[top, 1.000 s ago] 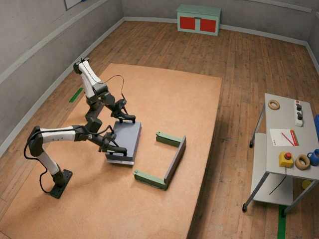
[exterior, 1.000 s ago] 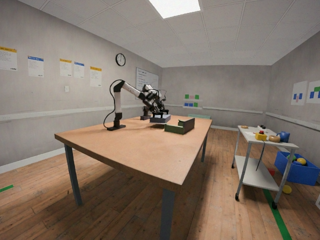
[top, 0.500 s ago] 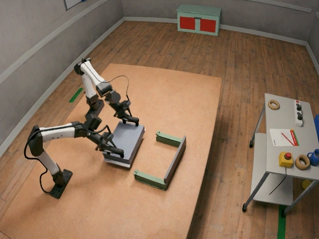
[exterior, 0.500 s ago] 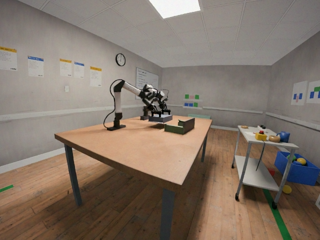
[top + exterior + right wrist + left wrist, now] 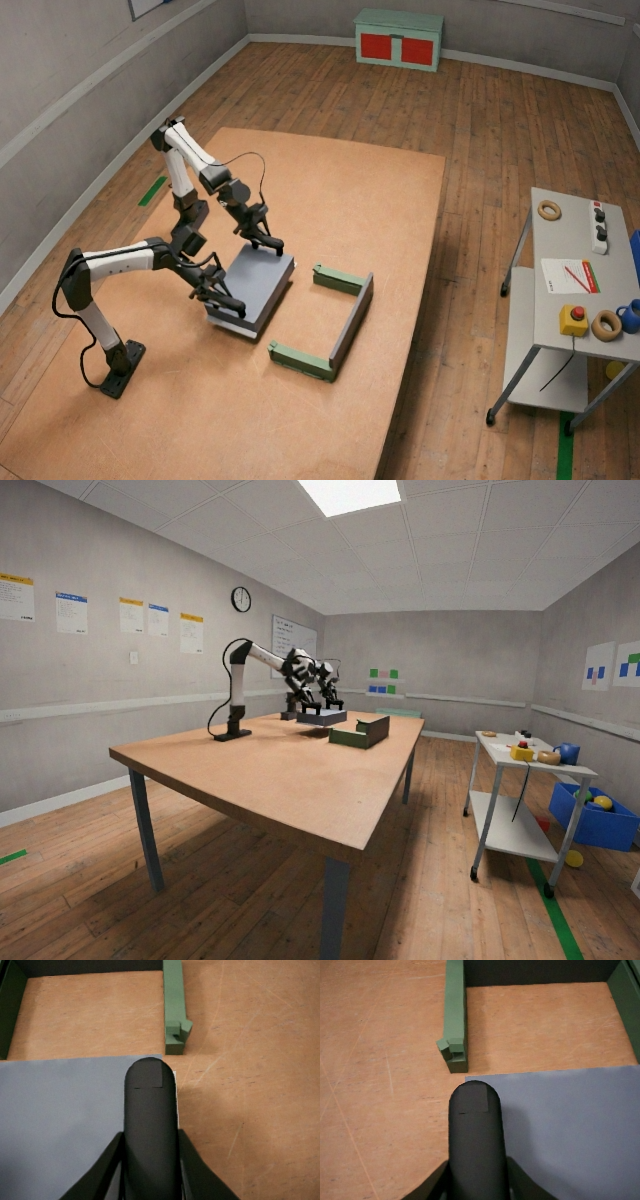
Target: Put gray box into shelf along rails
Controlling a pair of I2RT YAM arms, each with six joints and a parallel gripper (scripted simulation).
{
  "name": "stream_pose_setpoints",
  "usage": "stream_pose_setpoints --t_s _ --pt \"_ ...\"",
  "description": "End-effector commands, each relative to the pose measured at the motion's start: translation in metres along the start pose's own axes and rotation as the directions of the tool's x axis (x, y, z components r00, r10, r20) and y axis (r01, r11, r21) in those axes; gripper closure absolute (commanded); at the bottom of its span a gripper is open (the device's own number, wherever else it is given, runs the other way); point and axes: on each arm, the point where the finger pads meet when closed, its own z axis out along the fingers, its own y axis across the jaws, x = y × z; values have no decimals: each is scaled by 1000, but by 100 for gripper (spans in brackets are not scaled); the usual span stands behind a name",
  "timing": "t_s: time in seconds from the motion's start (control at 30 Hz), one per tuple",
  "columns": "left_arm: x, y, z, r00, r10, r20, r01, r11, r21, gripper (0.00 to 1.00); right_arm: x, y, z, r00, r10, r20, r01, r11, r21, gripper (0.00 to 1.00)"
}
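Note:
The gray box is held flat, raised a little above the table, before the shelf's open side. A white plate shows under its near end. The shelf has a far green rail, a near green rail and a dark back. The box's leading edge is close to the rail ends, outside them. My left gripper is shut on the box's far end, my right gripper on its near end. The gripped parts are hidden.
The shelf stands on the wooden table, its back near the table's long edge. The two arms' forearms come close together behind the box. A gray cart with small items stands apart, beyond that edge.

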Motion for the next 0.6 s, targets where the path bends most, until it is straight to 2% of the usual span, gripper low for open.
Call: stream_pose_setpoints --t_s 0.0,0.57 --pt "-51 2 -7 988 35 149 -36 999 8 72 -46 1 -14 986 74 148 -78 997 25 72" --pt "-53 2 -5 988 37 150 -38 999 8 72 -47 1 -12 986 74 151 -79 996 27 72"
